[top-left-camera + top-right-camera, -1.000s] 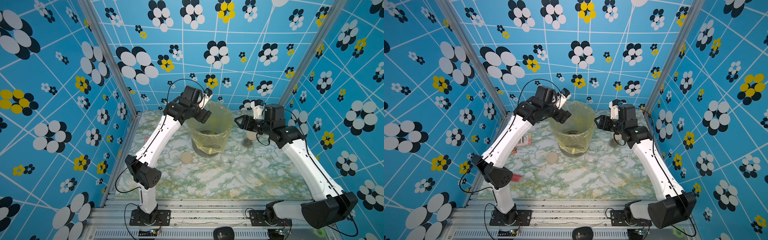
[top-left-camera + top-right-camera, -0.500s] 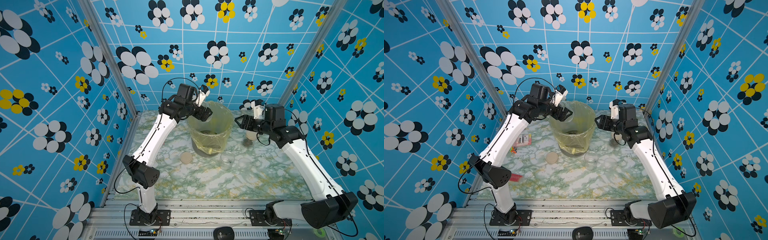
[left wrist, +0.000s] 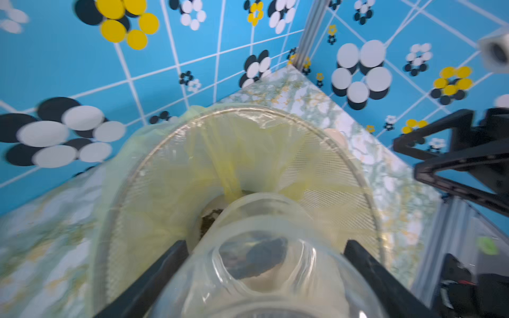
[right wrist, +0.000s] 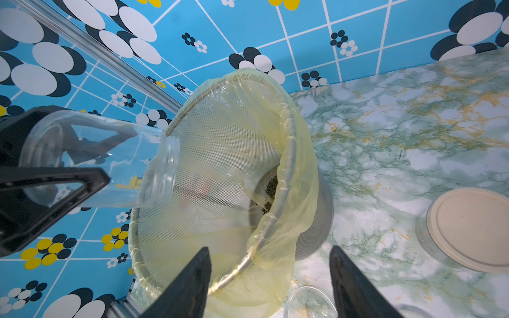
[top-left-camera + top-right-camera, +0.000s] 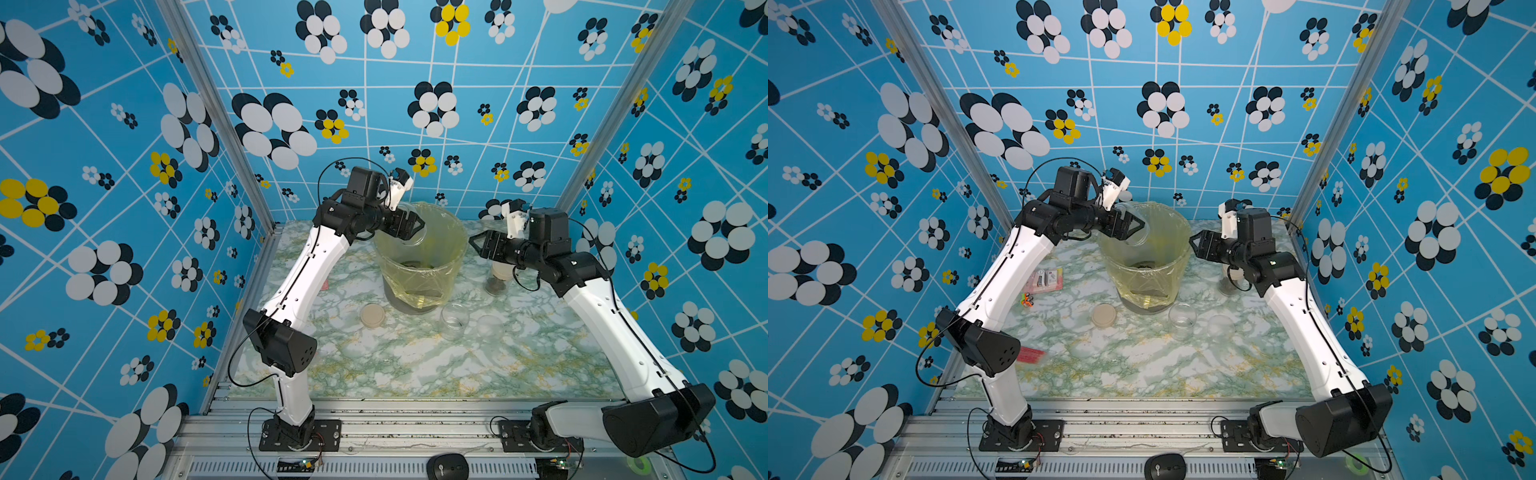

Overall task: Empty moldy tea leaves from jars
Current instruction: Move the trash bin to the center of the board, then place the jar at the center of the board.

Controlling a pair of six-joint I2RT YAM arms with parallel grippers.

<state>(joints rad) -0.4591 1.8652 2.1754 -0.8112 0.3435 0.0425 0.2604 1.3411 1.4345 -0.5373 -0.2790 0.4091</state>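
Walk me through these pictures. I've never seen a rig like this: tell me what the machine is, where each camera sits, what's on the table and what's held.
This is two robot arms bolted at the front of a marbled table, each ending in a two-fingered tool. Two pictures look down from overhead; the other two come from a camera on each wrist. On the table stand a mesh bin lined with a yellow bag, a beige lid, an open empty jar, a translucent lid beside it and, under the right arm, a lidded jar with dark contents. The left tool grips a clear jar, tipped mouth-first over the bin; it looks almost empty, and tea leaves lie at the bin's bottom. The right tool is open and holds nothing.
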